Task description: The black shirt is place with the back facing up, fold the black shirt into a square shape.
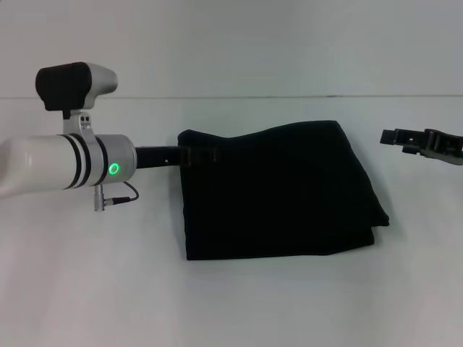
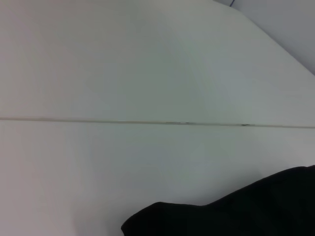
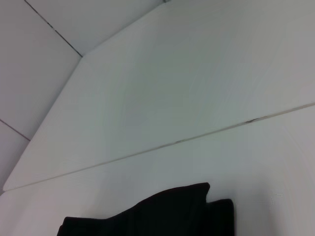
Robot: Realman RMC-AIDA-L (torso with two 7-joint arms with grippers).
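Shirt, look: the black shirt (image 1: 278,191) is plain black soft cloth, folded into a thick, roughly squarish bundle; no lettering shows on the face turned up. Its far edge dips and rises in a wave, its near edge runs straight, and at the near corner on my right-hand side the layers stick out past one another.

Shirt, lie: flat on the white table (image 1: 231,303), a little wider than deep, so its long axis runs across me from left to right. I cannot make out a neckline, so I will not say which way the collar points.

Left gripper: my left gripper (image 1: 199,155) reaches in from the left, and its tips lie on the shirt's far left corner. Black on black, the fingers blur into the cloth, so I cannot tell how far apart they are or whether they have hold of it.

Right gripper: my right gripper (image 1: 405,137) hangs off to the right of the shirt, well apart from its right edge and touching nothing. From this side angle I cannot tell how wide its fingers are.

Wrist views: the left one catches a dark cloth edge (image 2: 231,211) low against the table; the right one shows a stepped corner of the bundle (image 3: 162,211).

Table seam: a thin seam (image 1: 289,97) crosses the table beyond both grippers.
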